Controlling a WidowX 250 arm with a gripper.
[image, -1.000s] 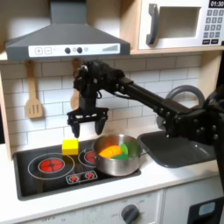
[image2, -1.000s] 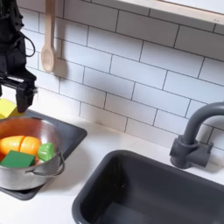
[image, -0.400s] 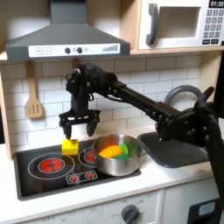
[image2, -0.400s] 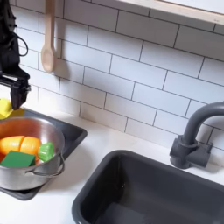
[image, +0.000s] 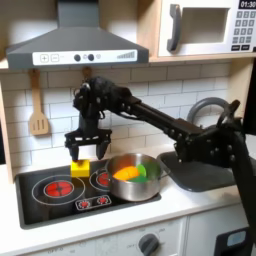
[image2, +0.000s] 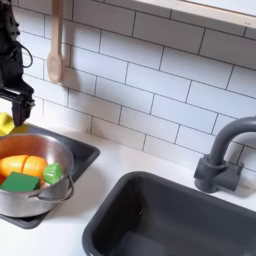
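Gripper (image: 85, 148) hangs pointing down above the yellow block (image: 80, 168) in the first exterior view; fingers spread apart, left one over the block's top, right one off to its right, contact w/ block cannot be confirmed. In the second exterior view the gripper (image2: 14, 108) sits at the frame's 9 o'clock edge, w/ a sliver of the yellow block (image2: 6, 124) just below it.

Block pos.: on the black stovetop (image: 40, 195), rear area, between the two red burners (image: 58, 187), at approx. 10 o'clock from the metal pot (image: 134, 177).

Pot: on the stovetop's right part in the first exterior view, just beside the block, approx. 4 o'clock from gripper. Contents in the second exterior view: orange piece (image2: 22, 165), green flat piece (image2: 20, 182), small green item (image2: 52, 173).

Surroundings: wooden spoon (image: 39, 110) on the tiled wall, approx. 10 o'clock from gripper. Dark sink (image2: 170, 218) and faucet (image2: 220, 160) at approx. 3 o'clock from pot, well apart from gripper. Range hood (image: 75, 45) at 12 o'clock; microwave (image: 207, 27) at approx. 1 o'clock.
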